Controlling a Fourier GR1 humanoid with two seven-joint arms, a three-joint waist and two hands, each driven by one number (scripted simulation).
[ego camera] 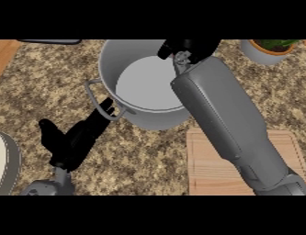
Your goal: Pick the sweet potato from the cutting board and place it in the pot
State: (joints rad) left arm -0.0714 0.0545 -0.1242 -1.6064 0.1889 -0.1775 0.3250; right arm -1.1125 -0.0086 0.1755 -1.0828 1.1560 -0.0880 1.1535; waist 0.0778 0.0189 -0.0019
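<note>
Right hand over the pot, sweet potato out of sight

The right hand (188,48) hangs above the far rim of the pot (118,59), fingers curled, though the top band cuts them off and what they enclose cannot be told. Its forearm hides much of the cutting board (203,160) behind it. Near the pot's handle, the left hand (74,140) rests open. A plant pot (267,50) sits right of the right hand.

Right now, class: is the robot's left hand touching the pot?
Cannot tell. In the head view the left hand points its straight fingers toward the pot and their tips overlap its near handle, but this steep angle shows neither contact nor a gap plainly.
</note>
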